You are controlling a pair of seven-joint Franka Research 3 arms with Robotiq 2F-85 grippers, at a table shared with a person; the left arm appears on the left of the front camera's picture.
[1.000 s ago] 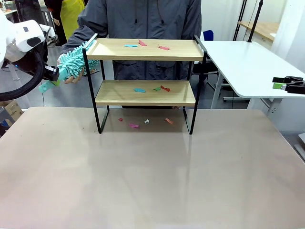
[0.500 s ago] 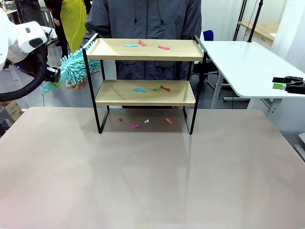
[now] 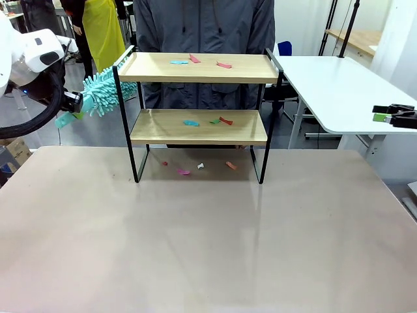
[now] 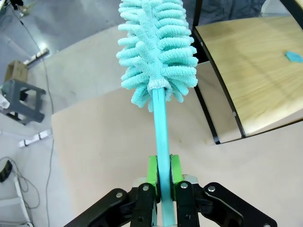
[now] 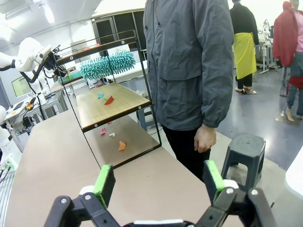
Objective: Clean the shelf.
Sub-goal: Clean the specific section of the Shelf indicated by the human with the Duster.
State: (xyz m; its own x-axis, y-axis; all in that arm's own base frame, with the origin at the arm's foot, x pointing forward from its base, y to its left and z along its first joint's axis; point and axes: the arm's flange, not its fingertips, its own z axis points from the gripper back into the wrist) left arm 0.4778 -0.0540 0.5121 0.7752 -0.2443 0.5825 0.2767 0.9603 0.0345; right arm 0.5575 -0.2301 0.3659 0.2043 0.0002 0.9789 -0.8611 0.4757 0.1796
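Your left gripper (image 4: 161, 166) was clamped on the handle of the fluffy teal duster (image 3: 103, 95), head beside the upper left rail of the two-tier wood-and-black-metal shelf (image 3: 156, 125), shelf at the far edge of the beige table (image 3: 195, 248), right gripper (image 5: 158, 180) spread apart.

The shelf (image 3: 247, 67) stands upright in the upper middle of the front view: two light wooden boards, one above the other, in a thin black frame with raised side rails. Small coloured scraps (image 3: 190, 122) lie on both boards and beneath the lower one.
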